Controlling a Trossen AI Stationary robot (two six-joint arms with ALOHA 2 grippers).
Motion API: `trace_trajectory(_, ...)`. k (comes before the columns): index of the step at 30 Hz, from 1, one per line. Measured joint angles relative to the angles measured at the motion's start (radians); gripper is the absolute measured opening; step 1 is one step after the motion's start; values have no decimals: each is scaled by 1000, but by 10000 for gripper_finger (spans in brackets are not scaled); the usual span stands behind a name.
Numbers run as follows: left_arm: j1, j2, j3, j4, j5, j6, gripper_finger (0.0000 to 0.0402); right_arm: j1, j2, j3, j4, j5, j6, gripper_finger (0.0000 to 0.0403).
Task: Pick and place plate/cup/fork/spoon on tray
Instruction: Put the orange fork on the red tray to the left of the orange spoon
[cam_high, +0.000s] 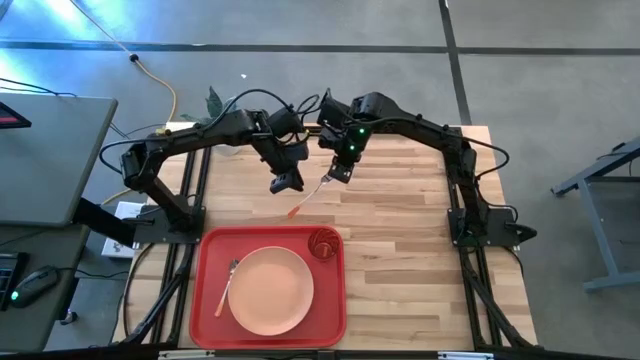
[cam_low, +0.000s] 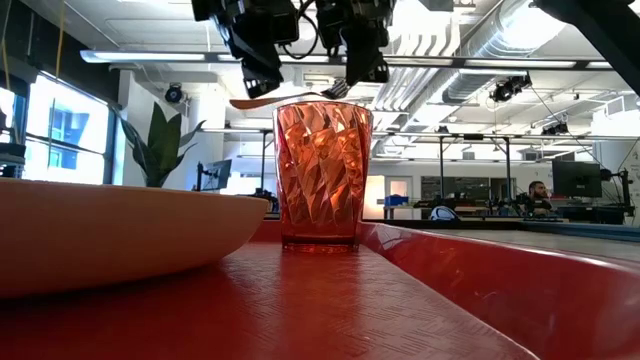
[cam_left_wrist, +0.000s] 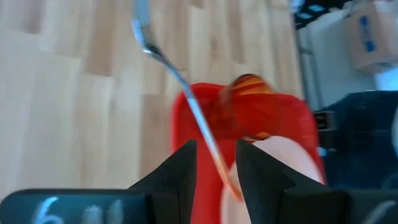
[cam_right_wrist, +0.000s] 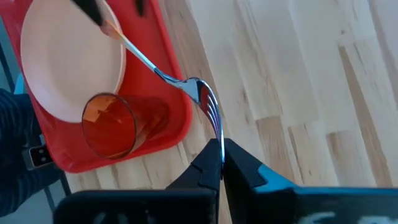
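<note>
A: Where is your fork (cam_high: 309, 197)?
B: It is in the air at 12 o'clock from the tray (cam_high: 207, 300). The right gripper (cam_high: 338, 175) is clamped on the tines. The left gripper (cam_high: 286, 184) has its fingers apart around the handle.
A: And on the tray?
B: You see the plate (cam_high: 270, 290), the cup (cam_high: 323, 243) at its 1 o'clock, and the spoon (cam_high: 229, 284) at 9.

We record: a pale wooden plank worktop (cam_high: 400, 220) on a grey concrete floor (cam_high: 540, 90); a grey side desk (cam_high: 45, 150) beside it; a green leafy potted plant (cam_low: 155, 145); bright windows (cam_low: 55, 135); a white open ceiling with silver round ducts (cam_low: 500, 40); dark computer monitors (cam_low: 575, 178); a seated person (cam_low: 537, 195) far off.
</note>
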Motion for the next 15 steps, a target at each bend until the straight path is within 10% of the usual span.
trace_trajectory(15,-2,0,1,-32,6,-8,81,-2,0,0,26,0,-71,0)
